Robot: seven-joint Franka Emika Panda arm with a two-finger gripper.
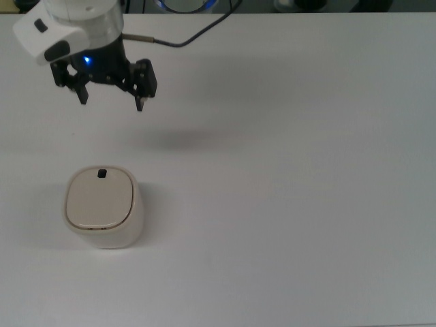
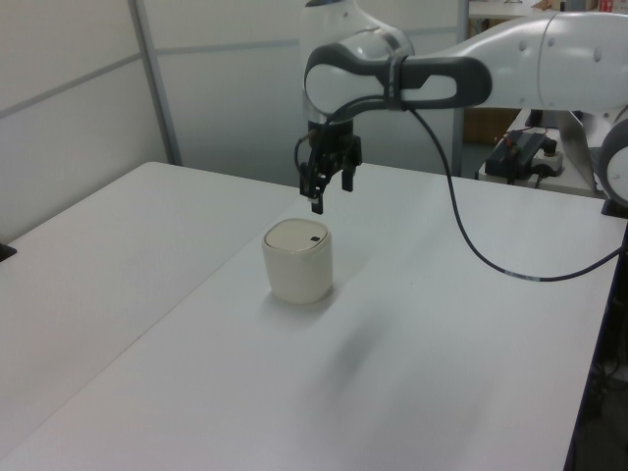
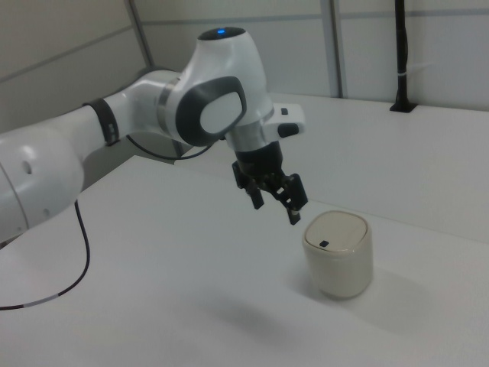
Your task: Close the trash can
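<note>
I see a plain white tabletop (image 1: 286, 204) with grey wall panels (image 2: 216, 88) behind it in the left view. The trash can (image 1: 102, 206) sits at the top view's lower left, its lid flat and shut, black tab (image 1: 102, 173) on the far edge. My tool (image 1: 112, 100) hangs above and apart from it, fingers spread, holding nothing. Only the right view shows a black post (image 3: 402, 53) standing at the tabletop's far side.

A small cream plastic trash can (image 1: 103, 208) (image 2: 297, 260) (image 3: 338, 254) with a rounded-square body stands upright on the white table (image 1: 286, 204). Its flat lid (image 1: 99, 197) lies shut, level with the rim, a small black tab (image 1: 102, 173) near one lid edge. In the top view it sits toward the table's left edge, well in from the bottom edge.
</note>
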